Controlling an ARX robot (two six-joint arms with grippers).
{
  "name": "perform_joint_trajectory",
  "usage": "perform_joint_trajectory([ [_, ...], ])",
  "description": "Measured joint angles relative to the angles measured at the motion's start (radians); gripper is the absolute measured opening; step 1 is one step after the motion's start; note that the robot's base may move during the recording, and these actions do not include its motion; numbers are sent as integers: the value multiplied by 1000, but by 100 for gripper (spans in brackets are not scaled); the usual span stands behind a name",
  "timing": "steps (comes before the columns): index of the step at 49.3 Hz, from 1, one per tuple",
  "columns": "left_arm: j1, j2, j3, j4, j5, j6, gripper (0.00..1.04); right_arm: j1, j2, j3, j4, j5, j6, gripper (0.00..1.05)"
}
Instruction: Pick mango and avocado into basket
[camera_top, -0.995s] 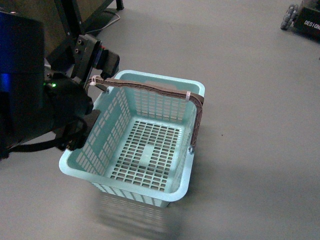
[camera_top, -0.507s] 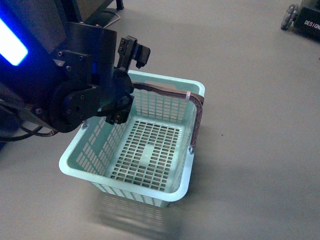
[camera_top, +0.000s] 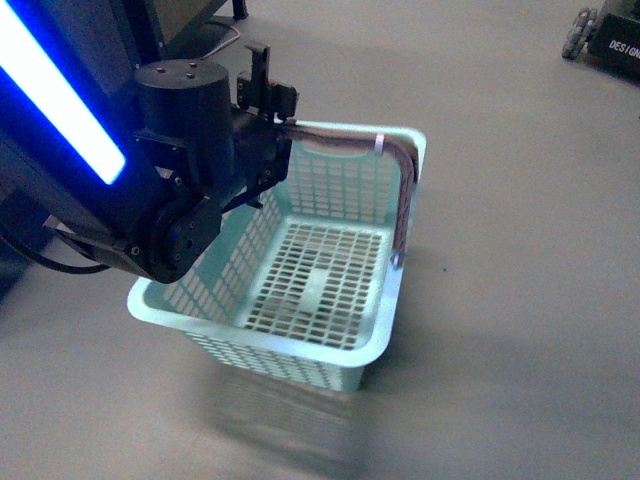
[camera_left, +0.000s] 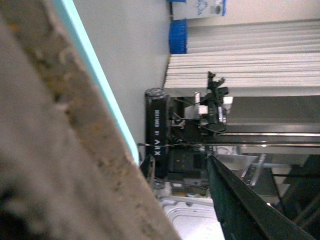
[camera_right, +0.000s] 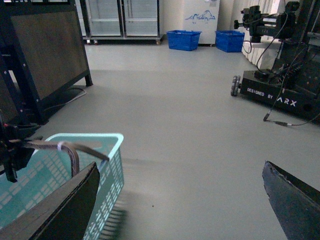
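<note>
The pale turquoise basket (camera_top: 300, 347) is empty and hangs tilted above the grey floor, with its shadow under it. My left gripper (camera_top: 281, 121) is shut on the basket's brown-grey handle (camera_top: 345, 135) at the back left corner. In the left wrist view the handle (camera_left: 60, 150) fills the near side, beside the turquoise rim (camera_left: 100, 85). My right gripper (camera_right: 180, 210) is open and empty over bare floor, to the right of the basket (camera_right: 107, 165). No mango or avocado is in view.
Another black ARX robot base (camera_right: 270, 95) stands on the floor to the right, also showing in the front view (camera_top: 610, 35). A dark-framed board (camera_right: 45, 55) stands at the left. Blue crates (camera_right: 182, 40) sit by the far wall.
My left arm has swung in over the basket's back left corner. The basket has shifted up and to the right in the front view and tilted.
</note>
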Motion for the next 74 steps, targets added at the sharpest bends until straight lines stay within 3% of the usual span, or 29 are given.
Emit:
perform_joint_trajectory([
  [6,10,-74,-72,51,-1,-100,19,0,0,0,0,0,0,97],
  [11,5,-209,-154,-16,-5,-102,10,0,0,0,0,0,0,97],
  [26,55,-795,-405,-498,-121,-35,10,0,0,0,0,0,0,97],
  [36,90,-1246,-536,-804,-139,-33,10,0,0,0,0,0,0,97],
  [52,113,-1685,-607,-1130,-173,-8,10,0,0,0,0,0,0,97],
  [74,117,-1708,-620,-1152,-182,49,10,0,0,0,0,0,0,97],
])
